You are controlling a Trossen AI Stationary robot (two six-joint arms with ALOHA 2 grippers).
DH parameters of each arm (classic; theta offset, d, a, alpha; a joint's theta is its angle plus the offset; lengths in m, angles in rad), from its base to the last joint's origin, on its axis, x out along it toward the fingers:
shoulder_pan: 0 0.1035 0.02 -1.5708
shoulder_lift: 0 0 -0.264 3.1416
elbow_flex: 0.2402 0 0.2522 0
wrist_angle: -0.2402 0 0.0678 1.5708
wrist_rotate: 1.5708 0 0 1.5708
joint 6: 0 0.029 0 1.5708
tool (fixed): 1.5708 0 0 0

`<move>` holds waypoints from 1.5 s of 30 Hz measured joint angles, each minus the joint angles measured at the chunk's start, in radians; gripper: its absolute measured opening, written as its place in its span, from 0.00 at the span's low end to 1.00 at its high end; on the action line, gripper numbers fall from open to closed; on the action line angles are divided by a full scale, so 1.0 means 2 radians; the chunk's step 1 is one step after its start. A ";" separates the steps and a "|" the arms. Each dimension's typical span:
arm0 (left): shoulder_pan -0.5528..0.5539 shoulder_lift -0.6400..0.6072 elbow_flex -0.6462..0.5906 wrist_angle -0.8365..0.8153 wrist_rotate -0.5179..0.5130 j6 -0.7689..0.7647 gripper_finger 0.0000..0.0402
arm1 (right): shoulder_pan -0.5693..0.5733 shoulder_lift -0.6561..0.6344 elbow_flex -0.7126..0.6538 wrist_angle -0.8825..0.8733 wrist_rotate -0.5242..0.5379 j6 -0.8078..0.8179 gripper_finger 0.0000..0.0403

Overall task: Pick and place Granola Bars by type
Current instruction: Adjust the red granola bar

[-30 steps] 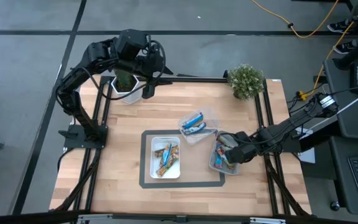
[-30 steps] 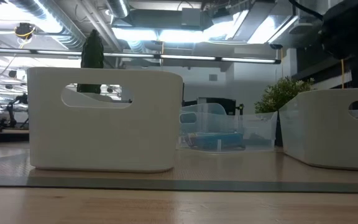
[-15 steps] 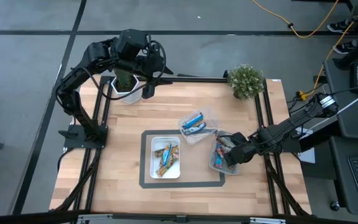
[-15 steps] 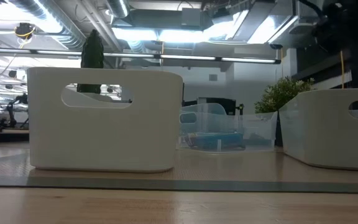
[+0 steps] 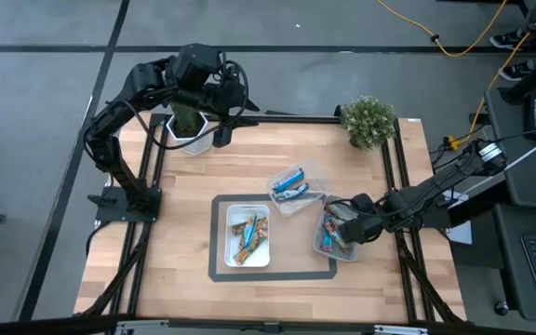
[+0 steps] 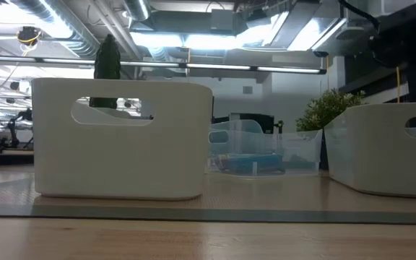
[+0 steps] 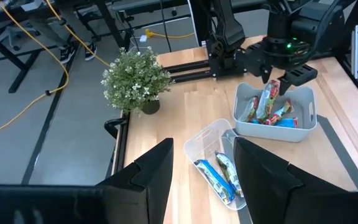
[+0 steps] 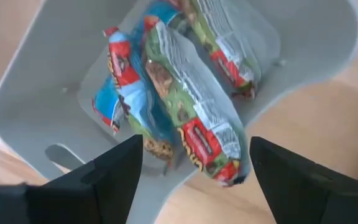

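**Open jaws poised over the last mixed bin**

My right gripper [image 5: 344,226] hangs over the grey bin [image 5: 322,249], fingers spread wide and holding nothing. Directly below and between them lie the granola bars [image 8: 191,118], red-green and blue wrappers heaped together, the nearest one's long axis running roughly crosswise to my fingers' gap. This arm is far nearer than my left gripper [image 7: 197,180], parked part-open past the bin's far side, by a potted plant [image 5: 191,121]. My wrist view shows the wrappers close up; the high view shows the clear tub [image 5: 296,188] and white tray [image 5: 248,236] beside the bin, already holding sorted bars.
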 joint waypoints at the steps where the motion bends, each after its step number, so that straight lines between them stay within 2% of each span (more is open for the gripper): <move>1: 0.000 0.000 0.000 0.000 0.000 0.000 0.40 | 0.000 0.000 0.000 0.000 -0.004 0.003 0.73; 9: 0.000 0.000 0.000 0.000 0.000 0.010 0.40 | 0.000 0.000 0.000 0.023 -0.099 0.006 0.73; 11: 0.000 0.000 0.000 0.000 0.000 0.013 0.40 | 0.000 0.000 0.000 0.044 -0.106 -0.004 0.73; 18: 0.008 0.000 0.000 0.001 0.000 0.014 0.40 | 0.000 0.000 0.000 0.041 -0.092 -0.013 0.73; 23: 0.016 0.000 0.000 0.001 0.000 0.014 0.40 | 0.000 -0.003 0.000 0.086 -0.088 -0.049 0.73; 26: 0.018 0.000 0.000 0.001 0.000 0.014 0.40 | 0.000 -0.003 0.000 0.101 -0.065 -0.063 0.73; 35: 0.018 0.006 0.000 0.001 0.001 0.014 0.40 | -0.001 -0.004 0.000 0.035 0.009 -0.043 0.73; 41: 0.018 0.009 0.000 0.000 0.002 0.013 0.40 | -0.001 -0.004 0.000 -0.012 -0.029 -0.022 0.73; 45: 0.018 0.010 0.000 0.000 0.002 0.015 0.40 | -0.001 -0.004 0.000 -0.003 -0.034 -0.024 0.73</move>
